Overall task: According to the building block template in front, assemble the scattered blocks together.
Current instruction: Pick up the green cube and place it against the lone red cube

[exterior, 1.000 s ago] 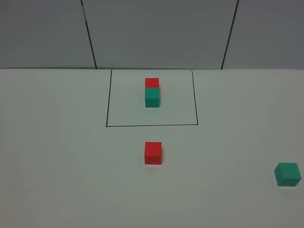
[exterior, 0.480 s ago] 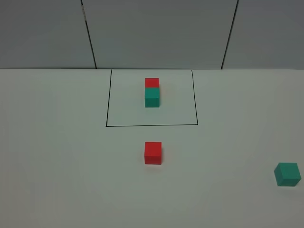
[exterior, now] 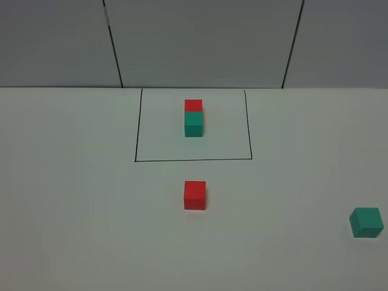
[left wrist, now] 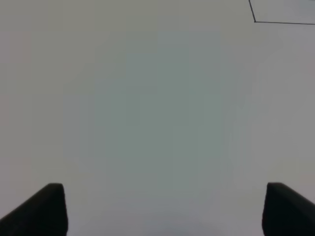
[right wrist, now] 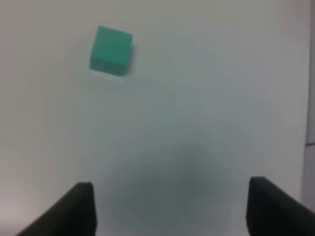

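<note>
Unmoved since the earlier frames: all four cubes.

Left jaws: spread wide and empty over the bare white desk point(left wrist: 147, 98). Their wrist view catches only a corner of the thin black drawn rectangle point(left wrist: 255, 21).

Right jaws: spread wide and empty, with the loose matte teal-green cube point(right wrist: 111, 50) ahead of them, apart.

High view only: the loose matte red cube point(exterior: 195, 195) lies just outside the rectangle's near side. The framed red-and-teal template pair point(exterior: 194, 118) sits touching inside it.

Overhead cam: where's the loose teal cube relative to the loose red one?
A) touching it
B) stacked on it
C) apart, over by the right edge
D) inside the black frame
C: the teal cube sits alone near the right edge of the view, well clear of the red cube, which lies just below the frame.
</note>
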